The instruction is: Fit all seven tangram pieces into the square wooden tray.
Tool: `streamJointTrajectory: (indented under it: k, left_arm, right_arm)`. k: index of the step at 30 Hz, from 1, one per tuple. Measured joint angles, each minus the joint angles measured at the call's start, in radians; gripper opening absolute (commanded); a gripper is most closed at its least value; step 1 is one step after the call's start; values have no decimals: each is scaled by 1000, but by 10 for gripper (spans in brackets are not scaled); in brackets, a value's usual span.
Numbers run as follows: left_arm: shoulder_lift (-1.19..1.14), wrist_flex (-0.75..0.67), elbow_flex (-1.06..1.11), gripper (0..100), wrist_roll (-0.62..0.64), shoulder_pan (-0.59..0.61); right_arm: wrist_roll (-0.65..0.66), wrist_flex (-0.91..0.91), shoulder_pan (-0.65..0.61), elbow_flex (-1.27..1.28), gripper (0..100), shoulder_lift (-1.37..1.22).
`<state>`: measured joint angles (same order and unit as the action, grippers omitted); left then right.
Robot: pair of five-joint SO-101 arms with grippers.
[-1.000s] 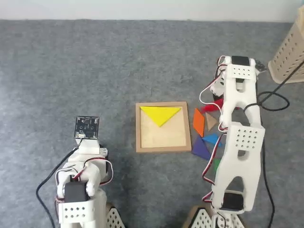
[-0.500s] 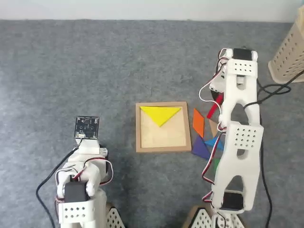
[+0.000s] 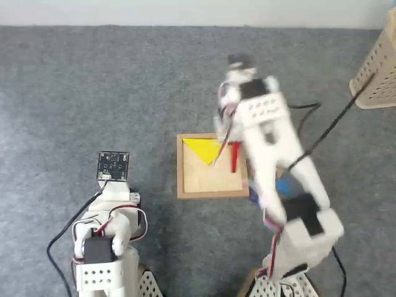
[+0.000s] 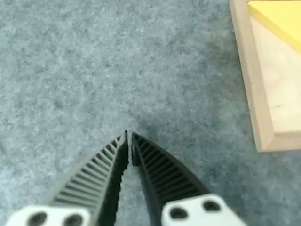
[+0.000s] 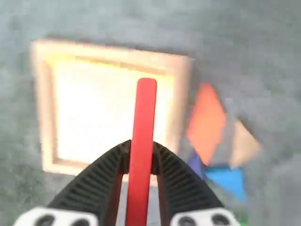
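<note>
Above wooden tray (image 3: 210, 194), right pincer (image 5: 140, 147) clamped on red piece (image 5: 145, 108), edge-on, long axis straight ahead.

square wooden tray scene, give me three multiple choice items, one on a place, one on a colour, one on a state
1. The yellow triangular piece lies:
A in the square wooden tray
B outside it
C held aloft

2. The right pincer grips a piece coloured:
A blue
B red
C green

3. The left pincer is:
A wide open
B shut on a piece
C shut, empty

Answers:
1 A, it sits within the tray's rim.
2 B, the red tangram piece stands edge-on between its fingers.
3 C, its tips meet with nothing between them.
</note>
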<state>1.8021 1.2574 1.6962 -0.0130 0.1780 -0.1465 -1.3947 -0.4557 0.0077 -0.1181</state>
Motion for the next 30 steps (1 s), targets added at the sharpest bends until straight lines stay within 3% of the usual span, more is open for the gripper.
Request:
streamJointTrajectory:
  k: [4, 7, 11, 24, 30]
  left_arm:
    - [0, 0, 0, 12, 0, 0]
    - [0, 0, 0, 12, 0, 0]
    - [0, 0, 0, 12, 0, 0]
    - [0, 0, 0, 12, 0, 0]
    - [0, 0, 0, 12, 0, -2]
  right_arm:
    - [15, 261, -121, 259, 6, 100]
    - [15, 359, -224, 308, 6, 104]
    - [-34, 384, -284, 302, 6, 81]
    - [-238, 388, -285, 153, 8, -149]
    - [-238, 387, -285, 129, 177, -186]
